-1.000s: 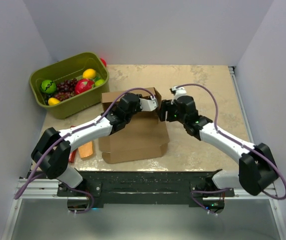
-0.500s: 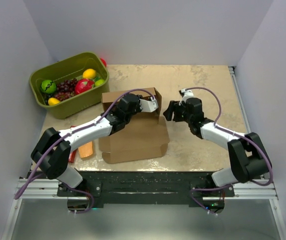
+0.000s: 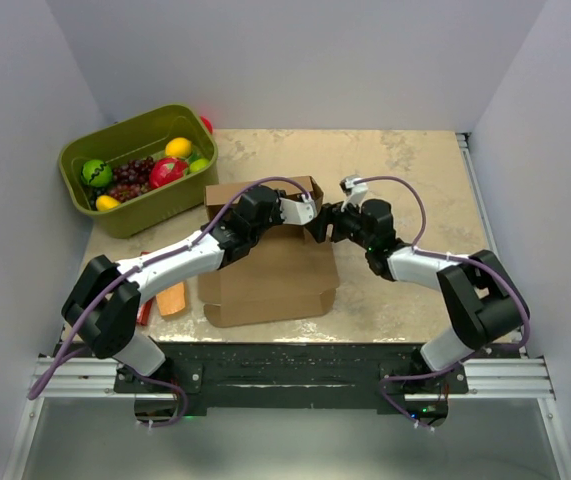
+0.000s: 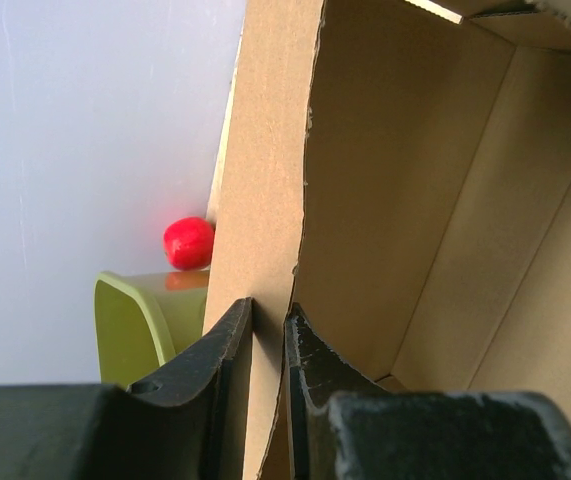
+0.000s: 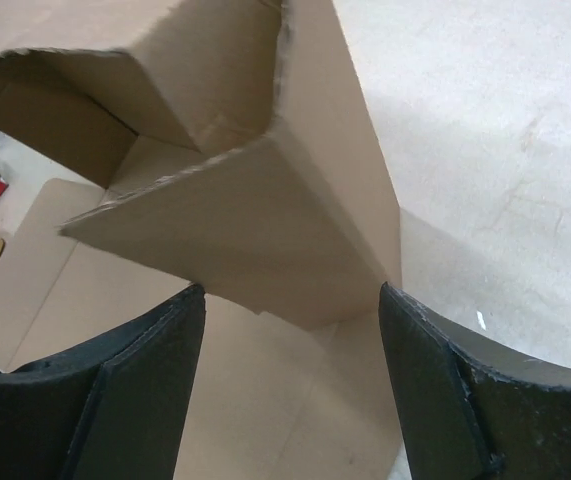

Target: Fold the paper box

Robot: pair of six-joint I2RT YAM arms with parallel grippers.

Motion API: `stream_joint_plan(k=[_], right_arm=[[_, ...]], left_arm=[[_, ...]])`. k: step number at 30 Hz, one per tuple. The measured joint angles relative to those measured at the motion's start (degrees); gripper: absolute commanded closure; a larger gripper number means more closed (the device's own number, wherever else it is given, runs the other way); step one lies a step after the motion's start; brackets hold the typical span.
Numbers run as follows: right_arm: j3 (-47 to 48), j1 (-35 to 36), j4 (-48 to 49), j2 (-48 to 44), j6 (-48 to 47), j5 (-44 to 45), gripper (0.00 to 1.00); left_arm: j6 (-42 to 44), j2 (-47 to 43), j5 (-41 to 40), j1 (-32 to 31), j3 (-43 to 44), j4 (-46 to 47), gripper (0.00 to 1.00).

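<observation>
Paper box point(image 3: 275, 275) lies a little left of the worktop's middle. Its flat panel reaches almost to the near edge, and its raised walls stand at the far end. In the far left corner sits an olive-green bin point(image 3: 155, 212) filled with toy fruit, with a red ball point(image 3: 206, 124) just behind it. Close to the left edge, beside the box's near left corner, lies a small orange block point(image 3: 171, 299). The left gripper point(image 3: 303, 208) reaches over the box, and the left wrist view shows its fingers point(image 4: 220, 345) pinched almost together on an upright cardboard wall. The right gripper point(image 3: 325, 222) sits at the box's far right corner, close to the left one. Its fingers point(image 5: 145, 370) are spread wide and hold nothing, with a folded corner of the box just ahead of the gap.
</observation>
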Motion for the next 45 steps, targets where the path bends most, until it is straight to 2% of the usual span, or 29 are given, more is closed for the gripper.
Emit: stream_joint_plan(k=[18, 26, 34, 39, 45], right_arm=[[0.7, 0.6, 8.0, 5.7, -7.8, 6.0, 0.27], [1.0, 0.9, 14.8, 9.0, -10.8, 4.3, 0.38], [1.0, 1.4, 20.0, 11.3, -11.5, 3.5, 0.42], [1.0, 3.2, 22.3, 11.3, -11.8, 6.2, 0.43], [1.0, 5.1, 24.9, 11.5, -12.0, 11.0, 0.51]], left_arm=[[0.0, 0.0, 0.4, 0.0, 0.0, -0.2, 0.87], [0.0, 0.0, 0.7, 0.1, 0.2, -0.3, 0.87], [0.0, 0.3, 1.6, 0.1, 0.5, -0.3, 0.88], [0.0, 0.4, 1.6, 0.1, 0.9, -0.7, 0.88], [0.0, 0.7, 2.2, 0.1, 1.3, -1.0, 0.88]])
